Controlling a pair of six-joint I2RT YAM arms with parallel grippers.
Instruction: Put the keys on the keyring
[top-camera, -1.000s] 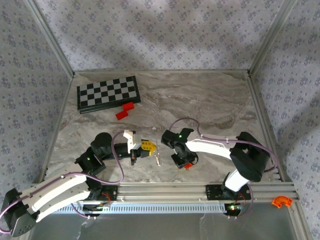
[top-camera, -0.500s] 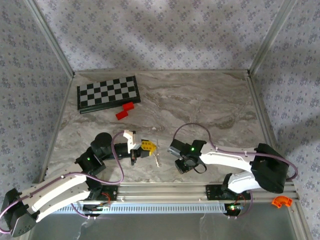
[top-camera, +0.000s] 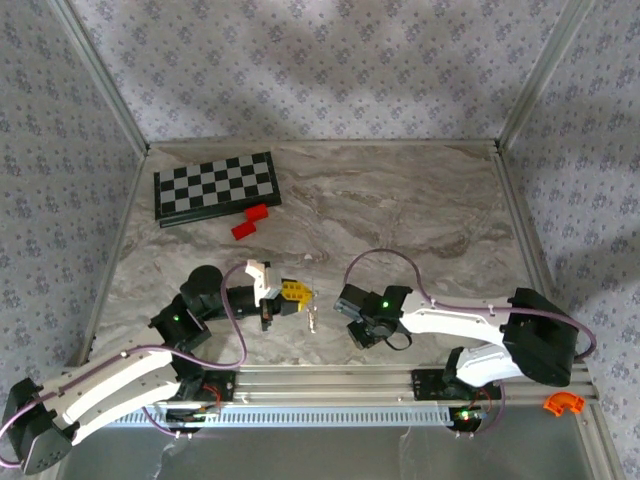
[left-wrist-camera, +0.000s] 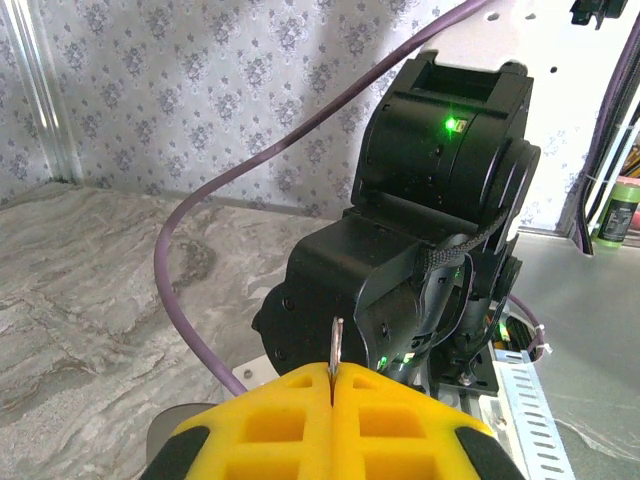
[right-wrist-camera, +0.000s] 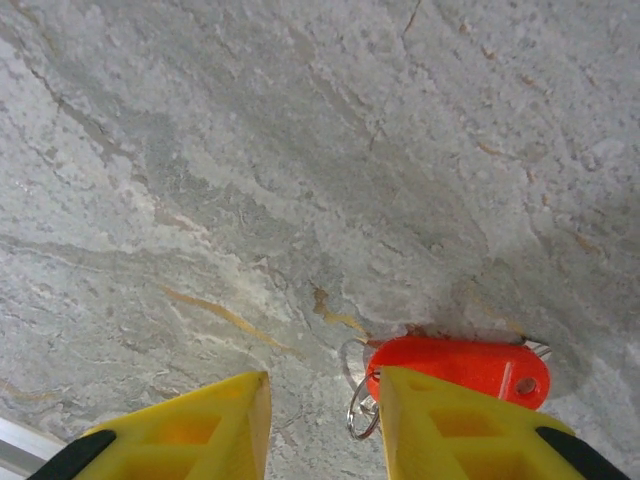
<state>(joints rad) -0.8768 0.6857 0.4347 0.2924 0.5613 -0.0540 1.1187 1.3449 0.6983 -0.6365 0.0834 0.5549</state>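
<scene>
One grey marbled surface (top-camera: 400, 200) carries everything. The left arm (top-camera: 110, 380) and the right arm (top-camera: 450, 318) both reach in along its near edge, so their ends face each other close together. That suits a job where one small piece must be threaded onto another. A black-and-white chessboard (top-camera: 215, 187) lies at the far left corner, well apart from the work, and seems to play no part in it.

The left tool (top-camera: 297, 293) lies roughly level, its yellow fingers (left-wrist-camera: 270, 420) pressed together and pinching the keyring (top-camera: 313, 319). From the left wrist the keyring shows edge-on, as a thin metal sliver standing up from the seam between the fingers. Held like this, the loop sticks out past the fingertips toward the other arm. I judge it is being presented there so a key can be brought to it.

The right tool (right-wrist-camera: 322, 390) points straight down at the surface, its fingers spread, with bare marble in the gap and nothing pinched. The key (right-wrist-camera: 455, 368), a small red oval tag, lies flat on the surface just beside one finger. Its wire ring (right-wrist-camera: 360, 405) reaches into the gap between the fingers. Whether that finger touches the tag I cannot tell. The tool looks placed to close on the ring end and lift the key.
</scene>
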